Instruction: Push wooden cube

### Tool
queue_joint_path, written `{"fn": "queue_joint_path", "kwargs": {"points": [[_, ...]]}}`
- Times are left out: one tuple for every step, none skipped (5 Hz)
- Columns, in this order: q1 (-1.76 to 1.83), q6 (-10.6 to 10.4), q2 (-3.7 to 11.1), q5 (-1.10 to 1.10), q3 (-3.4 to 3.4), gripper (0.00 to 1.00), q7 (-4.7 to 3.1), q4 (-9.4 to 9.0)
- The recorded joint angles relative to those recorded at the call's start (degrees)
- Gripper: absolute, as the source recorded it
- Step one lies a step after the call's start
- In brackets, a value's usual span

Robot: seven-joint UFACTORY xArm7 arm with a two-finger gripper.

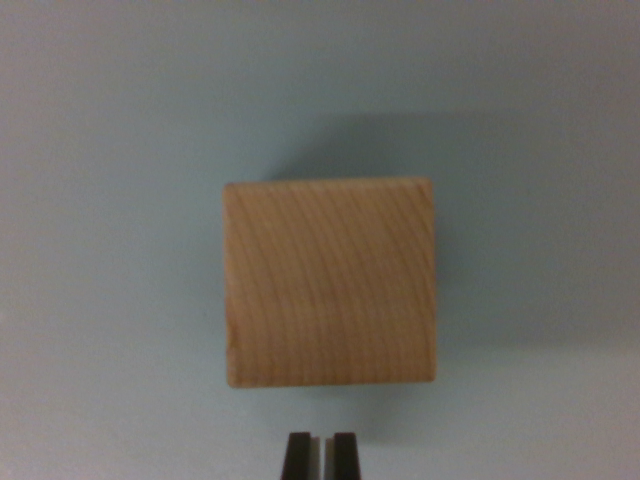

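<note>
As seen from the wrist camera, one wooden cube [330, 283] rests on a plain pale grey-blue tabletop [110, 150], with a single face turned toward the lens. Curved grain lines run across that face, and its edges sit square to the frame. One pincer [320, 457] enters at the bottom edge, represented by two dark fingertips [297, 456] standing side by side, with only a thin pale sliver between them; the fingers are drawn nearly together and grip nothing. Count: one cube, one pincer, two fingertips, one tabletop. Relative position: the cube lies directly above the pincer in the picture, centred slightly toward the wrist view's right of the frame's middle, its lower edge near the fingertips but separated from them by a narrow strip of bare tabletop. A soft shadow falls on the tabletop beyond the cube's upper and right edges.
</note>
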Motion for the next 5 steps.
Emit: {"fn": "queue_joint_path", "kwargs": {"points": [[-0.05, -0.86, 0.31, 0.01, -0.08, 0.0, -0.1, -0.67], [-0.05, -0.86, 0.31, 0.01, -0.08, 0.0, -0.1, -0.67], [-0.08, -1.4, 0.5, 0.01, -0.13, 0.0, -0.17, -1.09], [-0.08, -1.4, 0.5, 0.01, -0.13, 0.0, -0.17, -1.09], [-0.09, -1.58, 0.56, 0.02, -0.15, 0.0, -0.19, -1.23]]}}
